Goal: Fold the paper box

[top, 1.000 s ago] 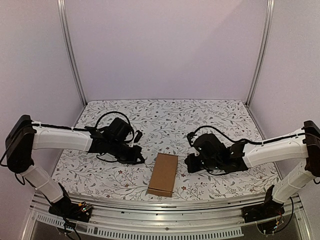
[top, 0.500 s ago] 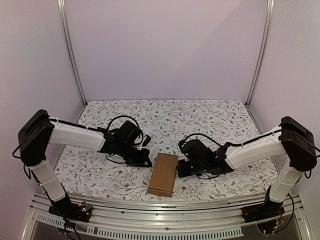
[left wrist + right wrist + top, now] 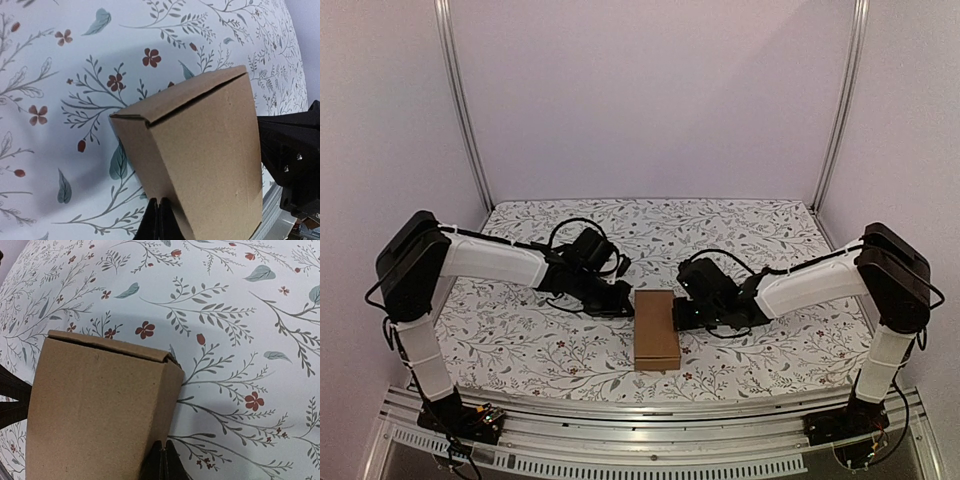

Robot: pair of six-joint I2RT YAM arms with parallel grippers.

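Top external view: folded brown paper box (image 3: 656, 330) lies flat between the closed left pincer (image 3: 626, 307) and closed right pincer (image 3: 678, 318).

**Q:** What is the supporting surface?
**A:** A table (image 3: 520, 340). A white cover (image 3: 760, 230) printed with grey-green twigs, leaves and small red flowers spreads over it edge to edge. A metal rail (image 3: 620, 408) runs along the near edge.

**Q:** What lies directly on it?
**A:** One item: a paper box (image 3: 655, 328) of plain brown cardboard, closed and resting flat on its largest face.

**Q:** Position?
**A:** Near the middle from left to right, in the near half, short of the rail. Its long sides run from near to far.

**Q:** Condition?
**A:** The lid is down. At the far end a seam shows where the lid edge meets the end wall, with a slight gap at one corner.
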